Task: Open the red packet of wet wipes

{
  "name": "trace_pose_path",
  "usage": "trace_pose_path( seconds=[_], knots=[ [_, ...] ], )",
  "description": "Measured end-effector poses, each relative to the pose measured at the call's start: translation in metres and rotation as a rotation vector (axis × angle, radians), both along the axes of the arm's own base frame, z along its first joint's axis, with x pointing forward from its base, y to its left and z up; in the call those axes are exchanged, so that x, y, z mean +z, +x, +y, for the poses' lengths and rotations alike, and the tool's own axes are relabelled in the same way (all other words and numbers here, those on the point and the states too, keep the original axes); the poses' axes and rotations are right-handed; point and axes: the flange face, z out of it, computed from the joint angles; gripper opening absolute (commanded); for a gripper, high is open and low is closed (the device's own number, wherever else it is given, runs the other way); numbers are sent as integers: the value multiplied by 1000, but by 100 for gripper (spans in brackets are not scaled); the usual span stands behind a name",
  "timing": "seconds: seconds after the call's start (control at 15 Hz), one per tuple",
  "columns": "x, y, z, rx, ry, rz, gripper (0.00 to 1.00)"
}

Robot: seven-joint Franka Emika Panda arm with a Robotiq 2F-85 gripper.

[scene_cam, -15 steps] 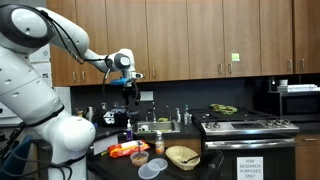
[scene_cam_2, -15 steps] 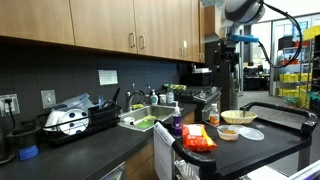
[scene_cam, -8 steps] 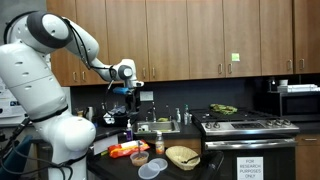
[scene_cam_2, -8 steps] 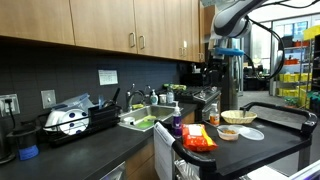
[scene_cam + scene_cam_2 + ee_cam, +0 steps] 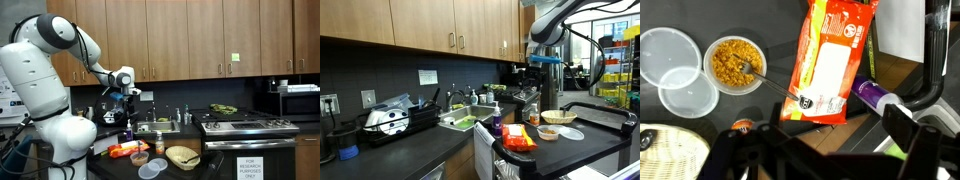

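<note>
The red packet of wet wipes (image 5: 830, 60) lies flat on the dark counter, white label up, directly below my gripper in the wrist view. It also shows at the counter's near end in both exterior views (image 5: 125, 150) (image 5: 518, 140). My gripper (image 5: 825, 160) hangs high above it with its fingers spread apart and nothing between them. It shows well above the counter in both exterior views (image 5: 125, 92) (image 5: 542, 65).
Beside the packet are a clear bowl of orange food with a fork (image 5: 735, 65), two clear round lids, a tan woven basket (image 5: 665, 155), a small orange bottle (image 5: 740, 127) and a purple bottle (image 5: 875, 97). A sink (image 5: 460, 122) and stove (image 5: 245, 126) lie beyond.
The arm has lowered the gripper toward the counter over the last second. The packet and other objects have not moved.
</note>
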Motion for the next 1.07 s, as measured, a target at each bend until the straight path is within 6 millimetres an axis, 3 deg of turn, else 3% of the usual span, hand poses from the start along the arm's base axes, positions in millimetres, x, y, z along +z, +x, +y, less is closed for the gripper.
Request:
trace_pose_path(
  seconds=[0.53, 0.87, 1.07],
  knots=[
    [-56, -20, 1, -86, 84, -24, 100],
    [-80, -25, -2, -153, 137, -94, 100],
    [-96, -32, 7, -171, 179, -99, 100]
  ],
)
